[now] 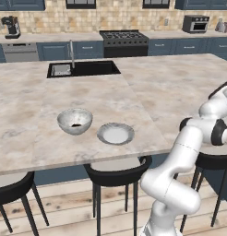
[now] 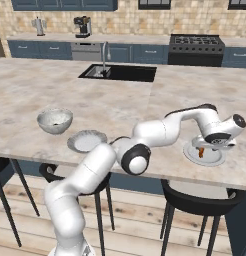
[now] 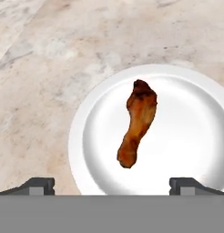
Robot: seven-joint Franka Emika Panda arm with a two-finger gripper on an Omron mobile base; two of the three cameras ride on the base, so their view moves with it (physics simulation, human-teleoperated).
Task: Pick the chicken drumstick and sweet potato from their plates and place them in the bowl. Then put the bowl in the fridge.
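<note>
A brown chicken drumstick (image 3: 137, 122) lies in the middle of a white plate (image 3: 77, 136) on the island counter, right below my gripper (image 3: 112, 185). The fingertips (image 3: 38, 185) stand wide apart, open and empty, a little above the plate. From the right base view my gripper (image 2: 209, 145) hovers over that plate (image 2: 215, 160) near the counter's front edge, with the drumstick (image 2: 200, 151) showing under it. Further left stand the mottled bowl (image 1: 74, 120) and a second, bare plate (image 1: 115, 133). A small dark shape lies in the bowl; whether it is the sweet potato I cannot tell. The fridge is out of view.
A sink (image 1: 83, 68) with a tap is set into the far side of the island. Black stools (image 1: 117, 173) stand along the near edge. The stove (image 1: 123, 37) and blue cabinets line the back wall. My arm (image 2: 155, 132) stretches low over the counter between the plates.
</note>
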